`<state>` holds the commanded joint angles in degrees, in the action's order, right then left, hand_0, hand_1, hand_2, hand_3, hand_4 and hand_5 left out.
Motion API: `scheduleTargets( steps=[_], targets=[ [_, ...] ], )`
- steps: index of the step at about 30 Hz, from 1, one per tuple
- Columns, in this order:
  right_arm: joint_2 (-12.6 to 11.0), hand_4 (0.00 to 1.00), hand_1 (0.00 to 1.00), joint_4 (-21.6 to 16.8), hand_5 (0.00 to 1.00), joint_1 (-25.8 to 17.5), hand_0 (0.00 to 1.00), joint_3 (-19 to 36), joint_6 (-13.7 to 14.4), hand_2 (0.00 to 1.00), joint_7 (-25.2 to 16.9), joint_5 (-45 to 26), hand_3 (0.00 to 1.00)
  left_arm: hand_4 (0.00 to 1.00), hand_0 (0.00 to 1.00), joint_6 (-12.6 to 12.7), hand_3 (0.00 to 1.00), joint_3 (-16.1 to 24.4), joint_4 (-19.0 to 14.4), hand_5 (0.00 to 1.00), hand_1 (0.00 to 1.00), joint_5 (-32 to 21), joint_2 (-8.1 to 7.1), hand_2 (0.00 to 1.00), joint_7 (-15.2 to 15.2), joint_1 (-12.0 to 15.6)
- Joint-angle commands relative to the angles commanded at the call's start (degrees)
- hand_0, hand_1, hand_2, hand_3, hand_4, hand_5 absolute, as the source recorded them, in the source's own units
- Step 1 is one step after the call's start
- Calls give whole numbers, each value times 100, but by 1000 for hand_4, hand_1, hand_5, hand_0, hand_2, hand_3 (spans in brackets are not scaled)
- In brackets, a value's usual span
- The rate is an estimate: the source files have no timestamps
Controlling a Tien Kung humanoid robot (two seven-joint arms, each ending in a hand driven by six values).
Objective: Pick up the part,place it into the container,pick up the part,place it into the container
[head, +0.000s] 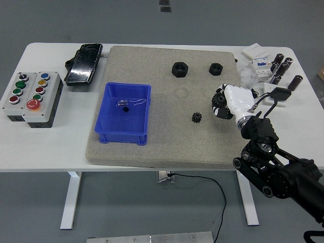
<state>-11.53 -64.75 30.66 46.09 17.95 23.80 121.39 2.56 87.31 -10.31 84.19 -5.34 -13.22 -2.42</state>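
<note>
From the head view, a small black gear [197,117] lies on the mat [167,147], between the blue box [123,132] and the right hand [229,101]. The fingers look curled and hold another black gear. The gear looks hard, light and bumpy; pinch its toothed rim.

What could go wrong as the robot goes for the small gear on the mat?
1. The gear is tiny next to the right hand, so the fingers may knock it away rather than grip it.
2. The blue bin sits well to the left, so a loose grip could drop the gear on the way over.
</note>
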Motion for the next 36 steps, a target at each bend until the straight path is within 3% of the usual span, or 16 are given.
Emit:
scheduleTargets(
  steps=[3, 9, 11, 12, 17, 18, 23, 24, 29, 30, 35, 36],
  targets=[
    [73, 481, 535, -193, 2, 118, 354, -169, 68, 471, -32, -200, 520, 692, 667, 0, 601, 11, 0, 365, 635, 11, 0, 550, -9, 0],
    [496, 489, 537, -667, 2, 453, 356, -748, 223, 476, -138, -667, 524, 692, 666, 2, 601, 73, 0, 367, 635, 68, -2, 550, -45, -5],
    [643, 489, 537, -811, 2, 554, 356, -969, 198, 476, -152, -748, 524, 692, 666, 2, 601, 94, 0, 367, 635, 89, -6, 550, -59, -7],
    [692, 529, 558, -875, 2, 603, 416, -1071, 171, 498, -151, -777, 545, 692, 667, 3, 600, 102, 0, 365, 635, 97, -9, 550, -64, -8],
    [849, 529, 558, -1081, 2, 839, 416, -1634, 79, 498, -201, -1017, 545, 692, 667, 9, 600, 149, 0, 365, 635, 137, -26, 550, -95, -6],
    [872, 568, 610, -1085, 2, 872, 520, -1729, 76, 587, -229, -1082, 581, 692, 667, 9, 600, 160, 0, 367, 634, 147, -27, 550, -102, -6],
    [999, 568, 610, -897, 2, 948, 520, -2151, 66, 587, -356, -1327, 581, 692, 667, 9, 600, 191, 0, 367, 634, 182, -21, 550, -123, -10],
    [1018, 567, 664, -832, 108, 947, 578, -2203, 73, 669, -368, -1331, 676, 691, 666, 10, 600, 190, 0, 366, 633, 181, -19, 550, -123, -12],
    [1066, 567, 664, -600, 108, 930, 578, -2299, 89, 669, -373, -1311, 676, 691, 666, 9, 600, 198, 0, 366, 633, 194, -17, 550, -127, -11],
    [1074, 536, 676, -570, 173, 927, 602, -2293, 92, 673, -367, -1293, 679, 688, 667, 9, 600, 202, 0, 364, 633, 199, -17, 550, -128, -10],
    [1090, 536, 676, -496, 173, 917, 602, -2229, 122, 673, -338, -1212, 679, 688, 667, 7, 600, 200, 0, 364, 633, 200, -19, 550, -126, -8],
    [1089, 571, 680, -492, 224, 916, 606, -2218, 128, 674, -333, -1199, 682, 687, 666, 8, 601, 200, 0, 360, 634, 199, -19, 550, -125, -9]
  ],
)
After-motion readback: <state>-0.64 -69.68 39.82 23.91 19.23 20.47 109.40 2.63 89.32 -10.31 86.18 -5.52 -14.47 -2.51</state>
